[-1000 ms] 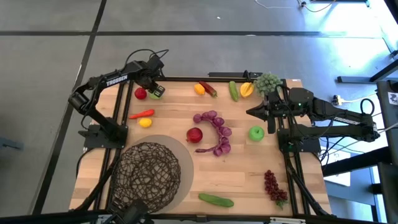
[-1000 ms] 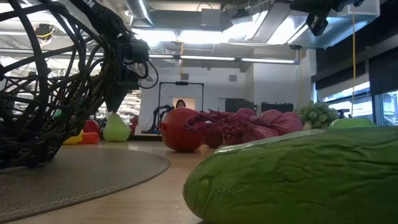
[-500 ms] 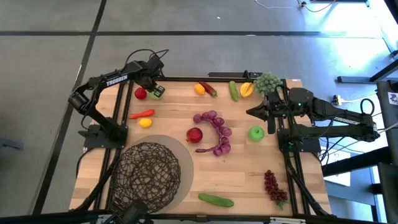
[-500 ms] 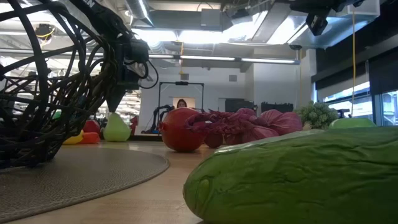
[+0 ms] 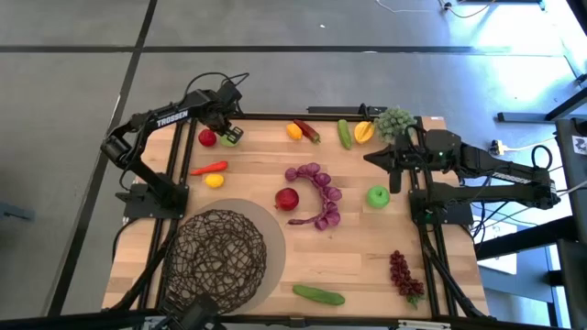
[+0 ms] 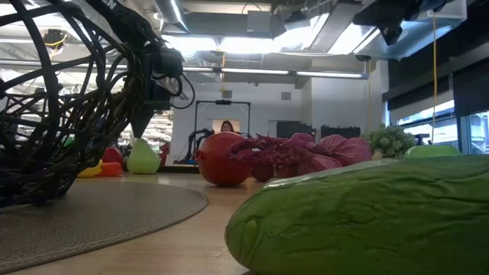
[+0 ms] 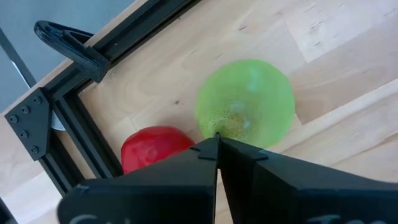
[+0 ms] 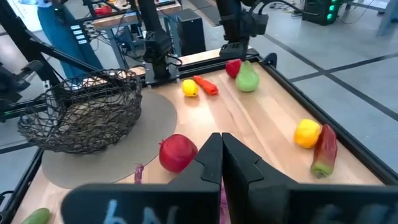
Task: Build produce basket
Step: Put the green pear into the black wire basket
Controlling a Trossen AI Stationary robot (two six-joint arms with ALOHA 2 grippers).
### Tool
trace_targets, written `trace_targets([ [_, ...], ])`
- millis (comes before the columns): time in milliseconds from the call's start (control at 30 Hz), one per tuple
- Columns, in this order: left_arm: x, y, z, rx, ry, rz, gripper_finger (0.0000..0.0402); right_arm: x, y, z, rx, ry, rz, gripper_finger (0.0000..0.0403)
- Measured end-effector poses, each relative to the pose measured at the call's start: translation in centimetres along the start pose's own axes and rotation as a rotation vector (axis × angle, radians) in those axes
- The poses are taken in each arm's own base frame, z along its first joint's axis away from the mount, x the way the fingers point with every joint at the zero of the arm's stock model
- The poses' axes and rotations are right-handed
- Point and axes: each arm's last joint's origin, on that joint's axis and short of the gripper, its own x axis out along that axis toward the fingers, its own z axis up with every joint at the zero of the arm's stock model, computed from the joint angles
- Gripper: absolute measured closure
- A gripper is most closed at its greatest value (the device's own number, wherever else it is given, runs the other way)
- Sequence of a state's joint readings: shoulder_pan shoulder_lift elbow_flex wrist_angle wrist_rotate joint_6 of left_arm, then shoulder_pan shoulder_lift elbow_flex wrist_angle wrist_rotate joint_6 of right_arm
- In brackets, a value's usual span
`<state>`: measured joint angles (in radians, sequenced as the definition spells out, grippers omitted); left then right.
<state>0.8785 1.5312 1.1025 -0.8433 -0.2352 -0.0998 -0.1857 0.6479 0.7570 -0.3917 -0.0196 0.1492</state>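
I am holding the left tool [image 5: 226, 134] clenched at the bench's far left corner, its fingertips [image 7: 217, 146] pressed together with nothing between them, sitting right over the top of a green pear [image 7: 245, 106]. In the left wrist view the pear is lying just beside a red apple [image 7: 152, 148], and both are sitting close to the black frame rail [image 7: 81, 124] along the bench edge, so there is little room on that side and open wood toward the middle.

The right tool [image 5: 378, 161] is waiting clenched and empty above the bench's far right part, near a green apple [image 5: 378, 195] and a pale green grape bunch [image 5: 395, 121].

Farther out, the produce is lying spread over the bench [image 5: 367, 257]. A red chili [image 5: 210, 168] is lying with its long axis roughly across the bench, beside a small yellow fruit [image 5: 214, 181]. A string of purple onions is curving around a dark red pomegranate [image 5: 287, 198] at the centre. One cucumber [image 5: 345, 134] is pointing front to back at the far edge; another cucumber [image 5: 318, 294] is lying crosswise at the near edge. A dark-red grape bunch [image 5: 402, 274] is lying near the right rail.

The basket [image 5: 216, 254] is standing upright on a grey round mat [image 5: 267, 227] at the near left, with small produce between it and the left tool.
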Motion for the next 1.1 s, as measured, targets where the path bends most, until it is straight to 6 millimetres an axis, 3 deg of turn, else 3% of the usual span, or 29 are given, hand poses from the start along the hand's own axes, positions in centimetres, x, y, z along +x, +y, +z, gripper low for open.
trace_targets([
  [233,-0.5,-0.6,-0.2,0.03,-0.013,-0.01,0.0401,0.0,0.0,0.0,0.0,0.0,-0.002,0.0402],
  [467,-3.6,-0.8,-1.0,0.055,-0.1,-0.032,0.0401,0.0,0.0,0.0,-0.001,-0.001,-0.003,0.0402],
  [800,-9.4,-1.2,-5.0,0.075,-0.16,-0.114,0.0401,0.0,0.0,0.0,-0.025,-0.001,-0.003,0.0402],
  [1100,-14.0,-2.3,-8.7,0.087,-0.272,-0.31,0.0401,0.0,0.0,0.0,-0.027,-0.001,-0.003,0.0402],
])
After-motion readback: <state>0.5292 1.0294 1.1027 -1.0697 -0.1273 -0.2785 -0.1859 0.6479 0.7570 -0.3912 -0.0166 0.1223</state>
